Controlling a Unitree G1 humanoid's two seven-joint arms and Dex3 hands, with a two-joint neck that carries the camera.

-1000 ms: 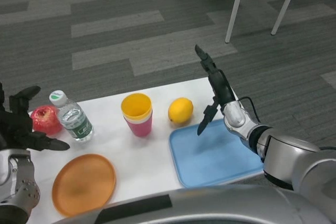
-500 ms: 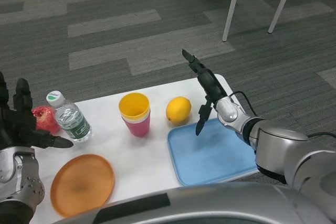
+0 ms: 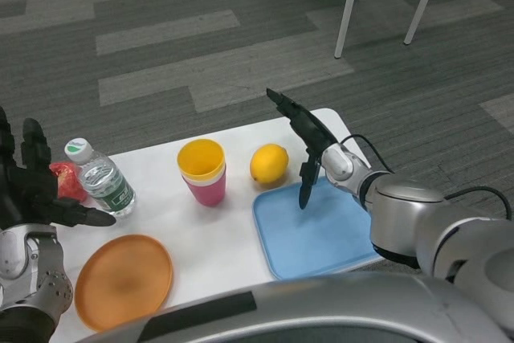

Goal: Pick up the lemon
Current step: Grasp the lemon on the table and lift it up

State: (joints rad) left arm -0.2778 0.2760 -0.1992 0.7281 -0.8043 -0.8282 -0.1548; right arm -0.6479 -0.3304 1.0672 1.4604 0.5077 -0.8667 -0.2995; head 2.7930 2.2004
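The yellow lemon (image 3: 269, 164) lies on the white table (image 3: 233, 222), just behind the far left corner of the blue tray. My right hand (image 3: 303, 139) hovers open just right of the lemon, fingers spread and stretched toward it, thumb hanging down over the tray's corner. It does not touch the lemon. My left hand (image 3: 30, 187) waits open at the table's left edge, in front of the apple.
A yellow cup stacked in a pink cup (image 3: 203, 170) stands left of the lemon. A water bottle (image 3: 100, 181) and a red apple (image 3: 64, 180) are at far left, an orange plate (image 3: 123, 280) at front left. The blue tray (image 3: 321, 230) lies at front right.
My right hand has swung left, closing on the lemon's right side. The camera has shifted slightly, moving the whole scene. The left hand has opened, its fingers now pointing up.
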